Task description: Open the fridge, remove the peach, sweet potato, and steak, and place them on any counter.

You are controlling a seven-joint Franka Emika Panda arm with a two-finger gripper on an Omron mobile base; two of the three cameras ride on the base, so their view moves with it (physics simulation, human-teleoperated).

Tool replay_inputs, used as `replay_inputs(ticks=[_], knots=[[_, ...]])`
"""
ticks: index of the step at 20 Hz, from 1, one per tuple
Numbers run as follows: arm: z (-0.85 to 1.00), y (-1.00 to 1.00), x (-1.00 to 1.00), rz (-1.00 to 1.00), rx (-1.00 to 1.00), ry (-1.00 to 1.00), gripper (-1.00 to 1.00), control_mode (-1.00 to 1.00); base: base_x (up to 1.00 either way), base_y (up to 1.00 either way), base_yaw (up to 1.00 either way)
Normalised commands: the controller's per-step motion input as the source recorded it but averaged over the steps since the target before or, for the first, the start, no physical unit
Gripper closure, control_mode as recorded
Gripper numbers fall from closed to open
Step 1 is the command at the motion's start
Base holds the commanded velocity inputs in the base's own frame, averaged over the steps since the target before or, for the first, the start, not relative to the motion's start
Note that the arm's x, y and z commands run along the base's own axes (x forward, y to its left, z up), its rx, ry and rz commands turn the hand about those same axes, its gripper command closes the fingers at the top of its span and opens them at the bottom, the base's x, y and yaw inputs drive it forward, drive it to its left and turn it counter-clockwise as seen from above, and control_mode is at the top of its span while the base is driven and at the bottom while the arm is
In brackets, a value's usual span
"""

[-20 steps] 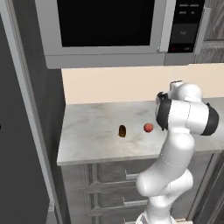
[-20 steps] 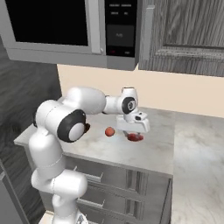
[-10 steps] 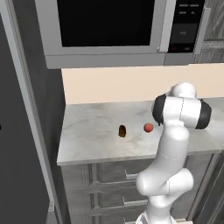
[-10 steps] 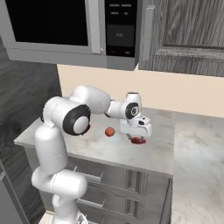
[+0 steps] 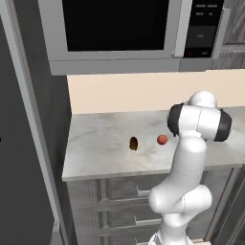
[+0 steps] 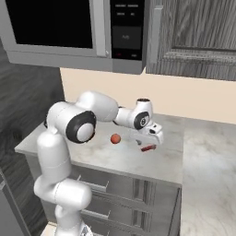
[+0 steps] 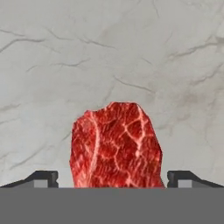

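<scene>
Steak (image 7: 116,146) is dropping tilted toward the marbled desk (image 7: 131,52) at frame centre, the hand (image 7: 113,178) standing wide apart astride it, apparently releasing it beside the peach (image 6: 115,138).

The counter (image 5: 100,153) is a pale marbled slab over grey drawers (image 5: 119,210). Two things lie directly on it. In the left base view the sweet potato (image 5: 133,143) sits near mid-slab, the peach (image 5: 162,139) just beside it at 3 o'clock. In the right base view the steak (image 6: 147,148) is coming down tilted at 3 o'clock of the peach (image 6: 115,138), apart from it.
</scene>
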Motion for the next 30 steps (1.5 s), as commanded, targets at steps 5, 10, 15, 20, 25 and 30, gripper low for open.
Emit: replay_inputs(ticks=[5, 10, 15, 20, 25, 30], knots=[[0.43, 0.00, -0.34, 0.01, 0.00, -0.30, -1.00, -1.00, 0.00, 0.00, 0.00], [0.46, 0.00, -0.50, 0.01, 0.00, -0.26, -1.00, -1.00, 0.00, 0.00, 0.00], [0.79, 0.00, -0.75, 0.01, 0.00, -0.14, -1.00, -1.00, 0.00, 0.00, 0.00], [1.00, 0.14, -0.51, 0.04, 0.00, -0.02, -1.00, -1.00, 0.00, 0.00, 0.00], [0.88, 0.46, -0.73, 0.12, 0.00, -0.03, -1.00, -1.00, 0.00, 0.00, 0.00], [0.73, 0.48, -1.00, 0.17, 0.00, -0.12, -1.00, -1.00, 0.00, 0.00, 0.00]])
